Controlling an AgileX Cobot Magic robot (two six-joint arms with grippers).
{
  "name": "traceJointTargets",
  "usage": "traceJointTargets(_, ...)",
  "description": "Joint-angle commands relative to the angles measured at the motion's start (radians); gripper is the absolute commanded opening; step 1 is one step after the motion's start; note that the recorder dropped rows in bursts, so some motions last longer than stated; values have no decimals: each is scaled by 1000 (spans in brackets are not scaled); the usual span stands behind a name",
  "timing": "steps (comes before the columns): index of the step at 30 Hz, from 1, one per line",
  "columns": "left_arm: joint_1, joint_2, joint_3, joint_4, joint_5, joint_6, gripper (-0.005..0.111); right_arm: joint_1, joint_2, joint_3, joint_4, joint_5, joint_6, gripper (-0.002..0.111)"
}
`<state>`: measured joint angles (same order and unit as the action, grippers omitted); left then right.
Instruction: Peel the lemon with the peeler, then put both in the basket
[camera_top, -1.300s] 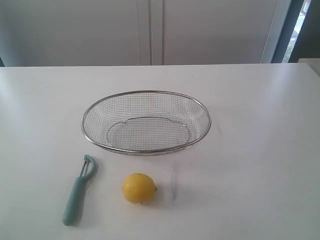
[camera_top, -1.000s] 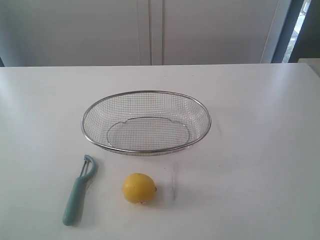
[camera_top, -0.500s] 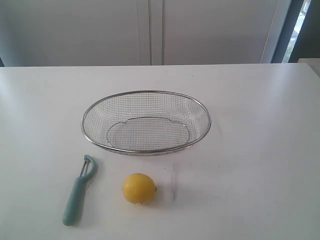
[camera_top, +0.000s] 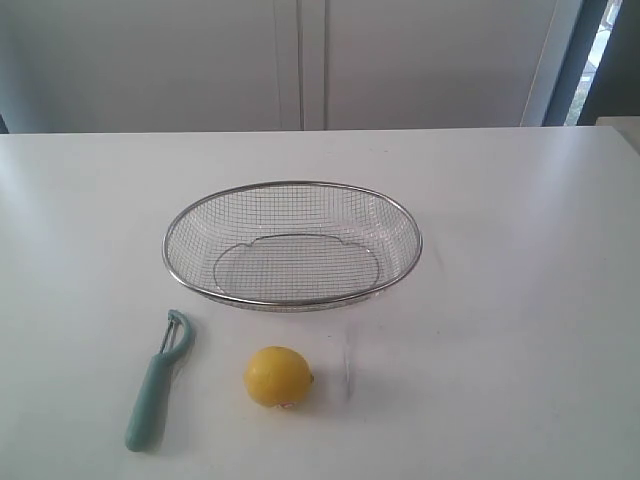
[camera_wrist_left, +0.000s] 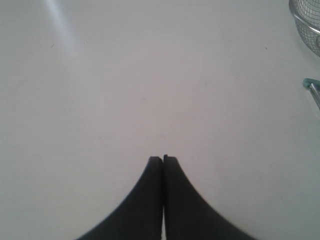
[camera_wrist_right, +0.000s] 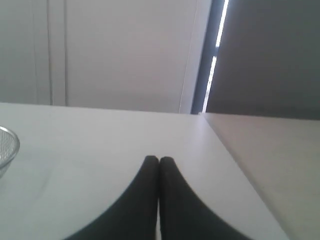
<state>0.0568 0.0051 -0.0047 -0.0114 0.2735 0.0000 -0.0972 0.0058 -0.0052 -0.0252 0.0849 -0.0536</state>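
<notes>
Well, first step unstarted: your left gripper, right gripper both pressed closed, empty. Next, likely: you part fingers, reach teal-handled metal-blade peeler, small yellow lemon.

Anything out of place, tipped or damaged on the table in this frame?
Nothing stands out. The basket sits upright, the lemon looks whole, and the peeler lies flat beside it, apart, on the table. Left gripper and right gripper are shut, touching nothing.
</notes>
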Motion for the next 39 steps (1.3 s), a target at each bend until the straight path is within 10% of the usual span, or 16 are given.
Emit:
traceJointTargets(1, 1, -5, 5, -3, -5, 0, 0, -3, -6, 5, -5, -104, 5, 0)
traceJointTargets(39, 1, -5, 5, -3, -5, 0, 0, -3, -6, -40, -5, -235, 9, 0)
